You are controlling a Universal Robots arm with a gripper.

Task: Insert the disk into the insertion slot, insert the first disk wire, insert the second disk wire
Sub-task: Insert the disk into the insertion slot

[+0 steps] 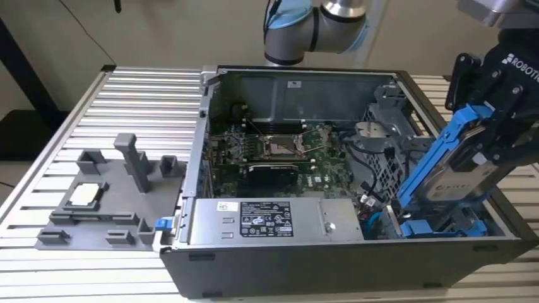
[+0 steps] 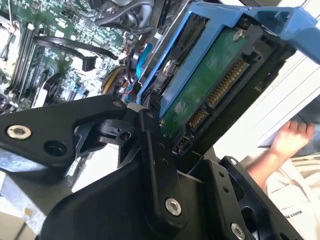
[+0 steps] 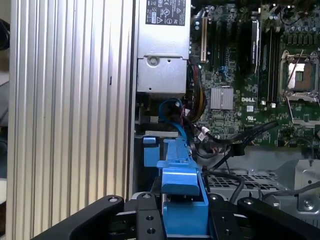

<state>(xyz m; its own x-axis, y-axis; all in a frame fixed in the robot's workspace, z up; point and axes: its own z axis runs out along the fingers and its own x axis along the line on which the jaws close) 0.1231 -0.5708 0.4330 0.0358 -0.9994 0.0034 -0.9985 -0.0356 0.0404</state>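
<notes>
Power-supply box (image 1: 257, 221) along the near edge of the computer case (image 1: 337, 274), white printed label on top, print left unread. Just past it, in the case's near corner on the exterior view's right, insertion slot (image 1: 442, 228) with blue fittings, not yet filled. Clamped between the fingers of the gripper (image 1: 481, 151), disk (image 1: 455, 180) in its blue carrier, leaning steeply over that slot, lower end at its mouth; contact impossible to tell. By judgement, partway through the first step: disk at the slot, not seated. Connector edge (image 2: 225, 82) bare in the second wrist view, so both wires apparently left to plug. Loose black cables (image 3: 235, 146) beside the motherboard (image 1: 278, 148) mid-case. White lettering on the gripper's housing, also left unread. Arm (image 1: 316, 25) beyond the far edge.
</notes>
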